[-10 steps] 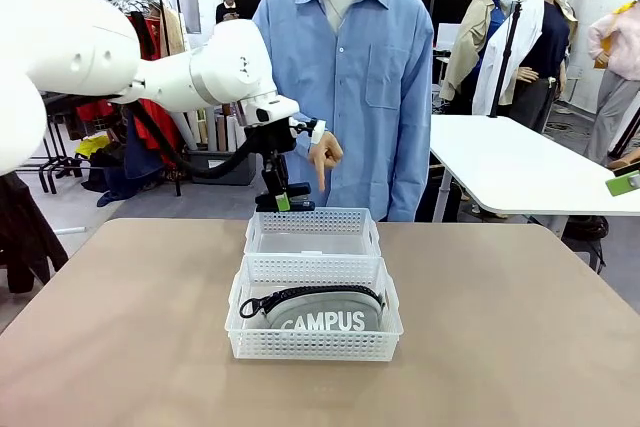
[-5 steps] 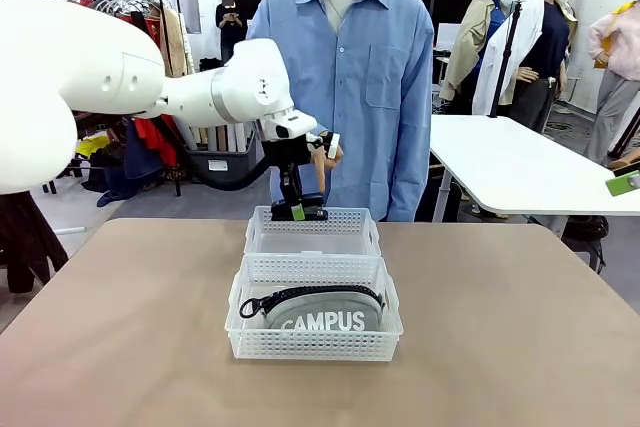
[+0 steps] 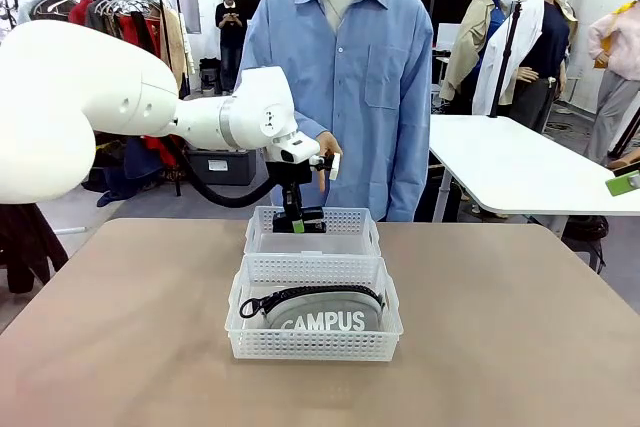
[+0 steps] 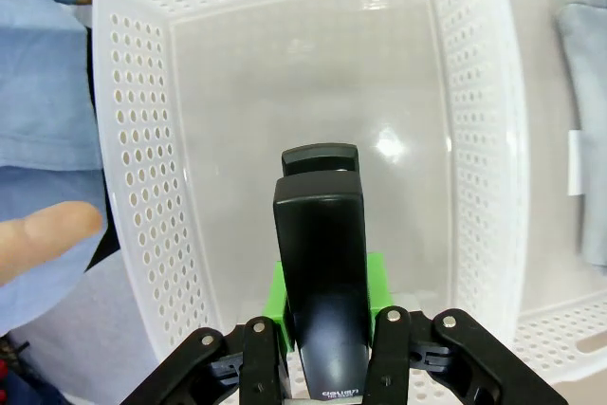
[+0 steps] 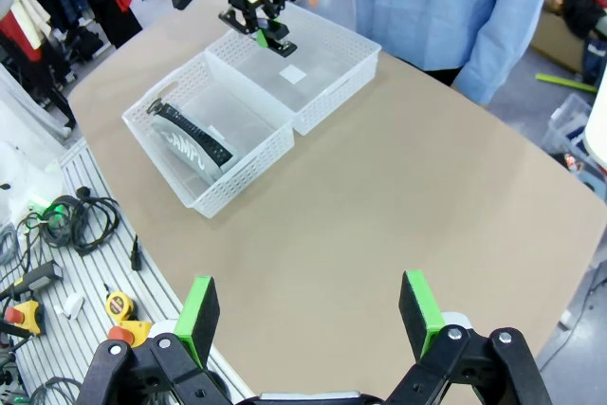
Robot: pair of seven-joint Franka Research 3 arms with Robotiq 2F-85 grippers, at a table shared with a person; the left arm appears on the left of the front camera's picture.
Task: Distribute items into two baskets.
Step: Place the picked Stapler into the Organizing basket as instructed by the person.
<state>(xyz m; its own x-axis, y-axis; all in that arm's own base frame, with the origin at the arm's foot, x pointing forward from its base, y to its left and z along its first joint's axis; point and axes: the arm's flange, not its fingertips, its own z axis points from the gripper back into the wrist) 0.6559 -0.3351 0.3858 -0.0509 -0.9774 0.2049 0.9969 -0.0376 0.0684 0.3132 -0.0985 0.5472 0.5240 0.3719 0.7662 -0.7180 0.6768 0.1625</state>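
Note:
My left gripper (image 3: 297, 218) is shut on a small black stapler (image 3: 306, 215) and holds it just over the far white basket (image 3: 352, 219). In the left wrist view the stapler (image 4: 320, 253) sticks out between the green pads (image 4: 277, 296) above that basket's bare floor (image 4: 237, 92). The grey "CAMPUS" pouch (image 3: 325, 313) lies in the near basket (image 3: 315, 345), which touches the far one. From the right wrist view my right gripper (image 5: 313, 315) hangs open, high above the table, well away from both baskets (image 5: 327, 82) and the pouch (image 5: 190, 139).
A person in a blue shirt stands at the far side of the table, one hand (image 3: 328, 145) just behind my left gripper; a finger (image 4: 47, 234) shows outside the basket wall. Bare table top (image 3: 520, 327) lies on both sides of the baskets.
My left arm has moved right and down, bringing the stapler from above the far basket's back left edge to low over its rim. The person's pointing hand has stayed in about the same place.

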